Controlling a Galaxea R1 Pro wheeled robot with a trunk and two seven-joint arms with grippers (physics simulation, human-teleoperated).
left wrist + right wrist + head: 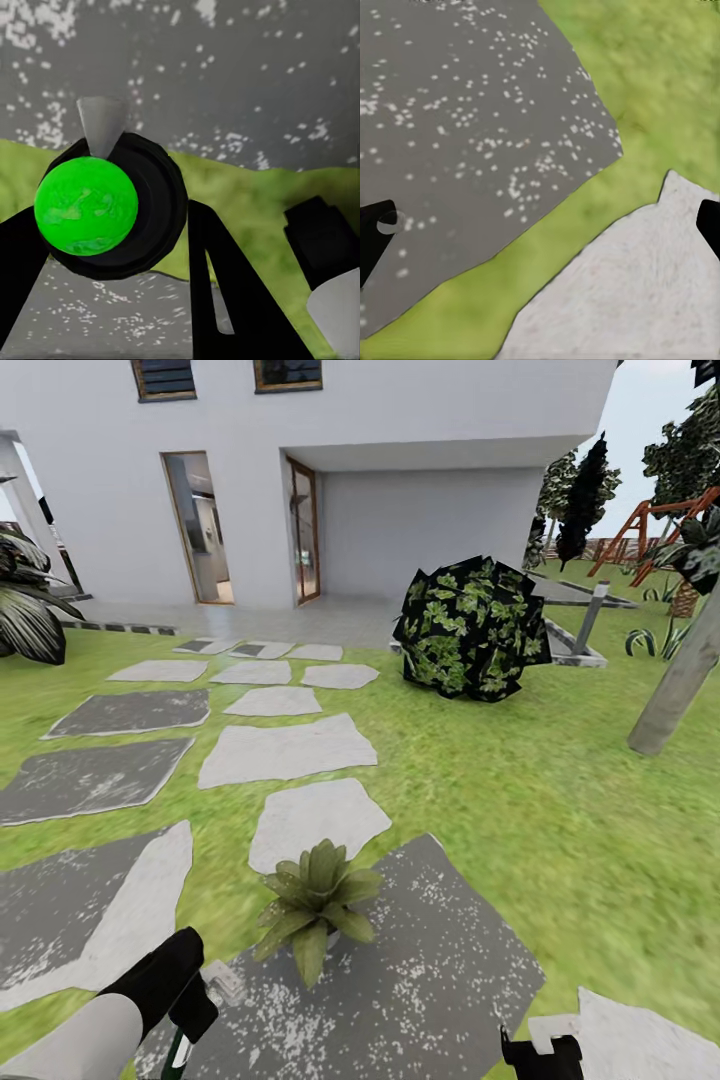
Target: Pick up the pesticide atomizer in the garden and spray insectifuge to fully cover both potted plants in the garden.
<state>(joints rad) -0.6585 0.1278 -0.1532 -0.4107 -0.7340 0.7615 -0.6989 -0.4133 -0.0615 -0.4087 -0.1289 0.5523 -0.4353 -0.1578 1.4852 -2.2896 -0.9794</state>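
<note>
One potted plant [315, 900], a low rosette of pointed green leaves, sits on a dark grey speckled stone [430, 980] just ahead of me. My left gripper [195, 1015] is at the bottom left, close beside the plant and shut on the pesticide atomizer [221, 982], whose whitish nozzle head sticks out toward the plant. In the left wrist view the atomizer [88, 206] shows as a bright green round body in a dark ring, held between the black fingers [221, 292] of the left gripper [112, 300]. My right gripper [540, 1057] hangs open over stone and grass, its fingertips [375, 232] wide apart and nothing between them.
Grey stepping stones [285, 750] lead across the lawn to a white house [400, 480]. A big round dark leafy bush [470, 628] stands at mid right, with a leaning grey trunk [675, 690] beyond it. Palm fronds [25, 605] hang at the far left.
</note>
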